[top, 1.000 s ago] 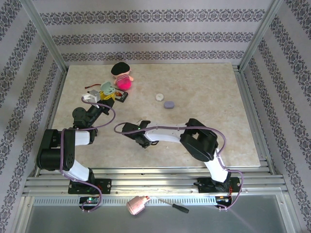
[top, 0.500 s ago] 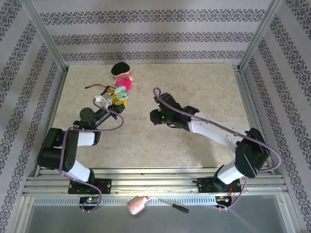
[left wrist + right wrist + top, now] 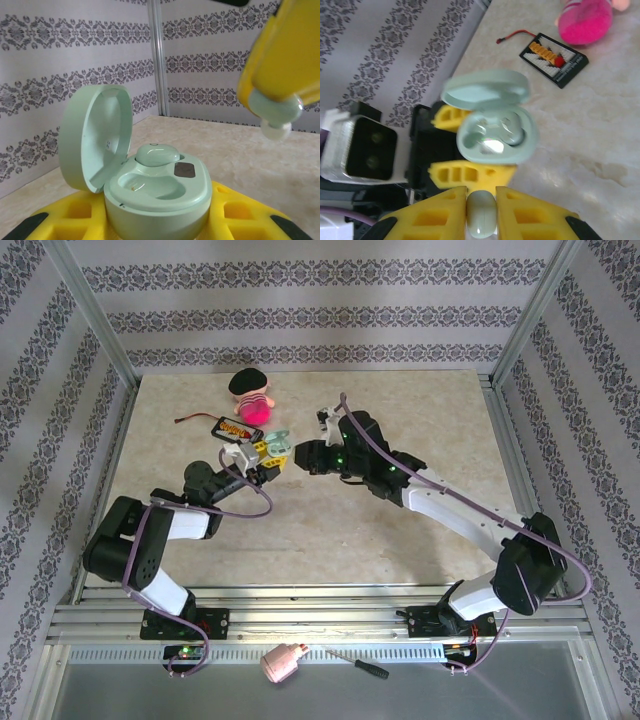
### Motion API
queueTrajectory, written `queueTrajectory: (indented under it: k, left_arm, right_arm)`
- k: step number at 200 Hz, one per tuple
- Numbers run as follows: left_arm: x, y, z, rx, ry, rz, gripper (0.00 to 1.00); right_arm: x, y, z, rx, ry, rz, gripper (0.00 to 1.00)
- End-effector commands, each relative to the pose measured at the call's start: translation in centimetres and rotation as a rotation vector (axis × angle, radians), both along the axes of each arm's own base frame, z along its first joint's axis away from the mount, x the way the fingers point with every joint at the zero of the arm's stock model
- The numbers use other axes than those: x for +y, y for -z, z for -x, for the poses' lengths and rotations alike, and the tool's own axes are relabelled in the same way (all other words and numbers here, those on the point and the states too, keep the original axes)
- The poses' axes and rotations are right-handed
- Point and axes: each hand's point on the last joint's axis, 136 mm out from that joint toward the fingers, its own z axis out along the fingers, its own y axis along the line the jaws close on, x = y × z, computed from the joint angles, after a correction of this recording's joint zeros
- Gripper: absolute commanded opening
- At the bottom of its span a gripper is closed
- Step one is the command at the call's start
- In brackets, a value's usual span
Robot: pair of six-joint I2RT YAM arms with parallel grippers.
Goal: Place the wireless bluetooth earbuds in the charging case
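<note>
The R end effector [image 3: 481,202] is pinched narrow on a tiny mint earbud [image 3: 481,222], held btw. its two yellow fingertips. The L end effector [image 3: 264,460] is clamped on the open charging case [image 3: 157,195]. It seems to hold the case up off the desk [image 3: 330,550] w/ the lid [image 3: 95,137] tipped back.

The bud looks very light, hard & smooth, so I think it could slip or pop out if squeezed wrong. It's best held by its two sides, like now, w/ the round end poking out. The case is hard plastic too & light. Its lid hinge looks like the weak bit, so the bottom half is the safe place to grab.

From the R end effector, the case is right in front, close but not touching. One seated bud [image 3: 156,154] sits in the cup farther from the L end effector. The nearer cup [image 3: 150,186] is bare, & I guess that's where the held bud must go. From the L end effector, the held bud hangs up high & to the right of the case.

Past the case lie a flat battery pack [image 3: 554,59] & a pink doll [image 3: 585,17], well apart from both end effectors.
</note>
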Motion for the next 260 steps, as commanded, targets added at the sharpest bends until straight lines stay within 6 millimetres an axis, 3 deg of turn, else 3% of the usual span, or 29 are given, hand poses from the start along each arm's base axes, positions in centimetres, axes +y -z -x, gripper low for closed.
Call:
queueTrajectory:
  k: [1,66,165,260]
  left_arm:
    - [-1.0,-1.2,0.2,-0.099,0.023,-0.019,0.21]
    - [-1.9,-1.5,0.7,-0.111,0.060,-0.019,0.21]
    - [-1.8,-1.9,1.3,-0.112,0.065,-0.011,0.20]
    - [-1.8,-1.7,1.1,-0.105,0.064,-0.011,0.20]
  right_arm:
    - [2.0,-2.5,-0.1,-0.048,-0.047,-0.073,0.19]
    - [4.3,-1.9,-1.4,-0.051,-0.070,-0.074,0.19]
    - [3.8,1.1,-2.7,-0.033,-0.010,-0.013,0.19]
    - [3.2,2.2,-3.0,-0.026,0.018,0.015,0.19]
